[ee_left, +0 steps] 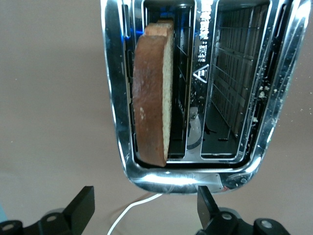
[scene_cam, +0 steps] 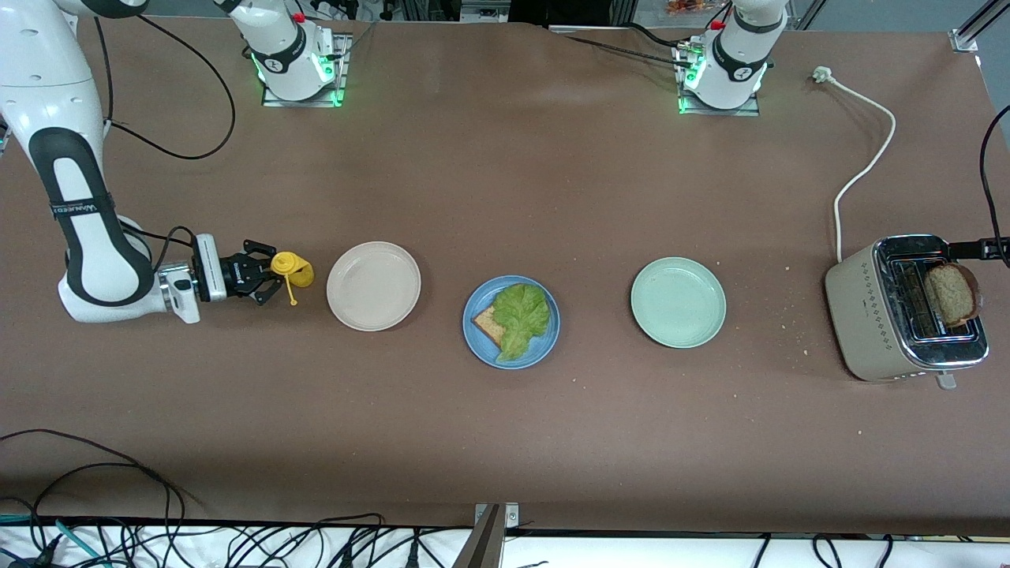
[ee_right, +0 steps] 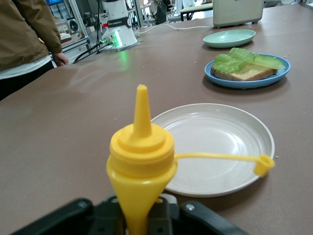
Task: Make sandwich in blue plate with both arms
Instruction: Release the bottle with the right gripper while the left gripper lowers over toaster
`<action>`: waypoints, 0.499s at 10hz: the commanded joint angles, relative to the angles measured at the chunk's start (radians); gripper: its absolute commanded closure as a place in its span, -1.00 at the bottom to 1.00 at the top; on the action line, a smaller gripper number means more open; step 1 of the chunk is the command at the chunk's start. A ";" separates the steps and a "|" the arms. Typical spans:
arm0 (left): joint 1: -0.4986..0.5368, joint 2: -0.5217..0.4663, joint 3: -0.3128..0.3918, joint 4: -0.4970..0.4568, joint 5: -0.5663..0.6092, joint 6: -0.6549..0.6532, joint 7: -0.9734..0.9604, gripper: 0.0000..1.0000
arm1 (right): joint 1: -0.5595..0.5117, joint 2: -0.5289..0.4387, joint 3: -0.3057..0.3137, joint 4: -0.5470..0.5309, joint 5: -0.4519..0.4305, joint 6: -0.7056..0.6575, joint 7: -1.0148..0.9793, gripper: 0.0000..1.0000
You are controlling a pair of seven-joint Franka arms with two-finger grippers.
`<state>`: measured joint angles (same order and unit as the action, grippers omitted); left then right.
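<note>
Right arm: comes down from its base, elbow bent at the desk's right-arm end, forearm low and roughly level. Right end effector (scene_cam: 268, 275) points along the desk toward the beige plate (scene_cam: 373, 285), fingers pinched on the yellow squeeze bottle (scene_cam: 293, 269). In the right wrist view the bottle (ee_right: 142, 161) stands nozzle-up, its tethered cap (ee_right: 263, 165) hanging out over the beige plate (ee_right: 215, 147).

Left arm: mostly out of frame past the left-arm end of the desk; only a black part of it reaches in over the toaster (scene_cam: 907, 308). Left end effector (ee_left: 146, 208) hovers above the toaster (ee_left: 195, 98), fingers (ee_left: 82, 205) spread wide, nothing between them.

Toast slice (scene_cam: 952, 293) stands on edge in one toaster slot, sticking up out of the top; long axis runs along the slot. Second slot is bare in the left wrist view.

Blue plate (scene_cam: 473, 304) sits mid-desk between the beige plate and the pale green plate (scene_cam: 678, 301). On it: one toast slice (scene_cam: 489, 323) lying flat, corner poking out toward the right-arm end, lettuce leaf (scene_cam: 521, 312) laid over it, long axis slightly slanted across the plate. No top slice on it yet.

White power cord (scene_cam: 864, 158) runs from the toaster toward the left arm's base.
</note>
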<state>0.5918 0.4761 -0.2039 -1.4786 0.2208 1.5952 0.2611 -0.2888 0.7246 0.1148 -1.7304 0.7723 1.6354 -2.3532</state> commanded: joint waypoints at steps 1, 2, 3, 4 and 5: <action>0.009 0.041 -0.011 0.021 -0.016 0.015 0.018 -0.74 | -0.010 0.021 0.005 0.026 0.032 -0.019 0.009 -0.99; 0.016 0.044 -0.011 0.023 -0.046 0.016 0.018 -0.57 | -0.010 0.010 -0.016 0.026 0.030 -0.020 0.009 -1.00; 0.016 0.052 -0.011 0.024 -0.049 0.016 0.018 -0.33 | -0.010 -0.002 -0.036 0.026 0.016 -0.026 0.009 -1.00; 0.016 0.052 -0.011 0.024 -0.047 0.016 0.018 -0.06 | -0.009 -0.010 -0.068 0.026 0.015 -0.055 0.012 -1.00; 0.017 0.052 -0.011 0.026 -0.046 0.016 0.018 0.21 | -0.010 -0.013 -0.105 0.026 -0.001 -0.061 0.011 -1.00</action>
<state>0.5978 0.5179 -0.2075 -1.4768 0.1927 1.6120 0.2613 -0.2933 0.7276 0.0682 -1.7112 0.7833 1.6159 -2.3514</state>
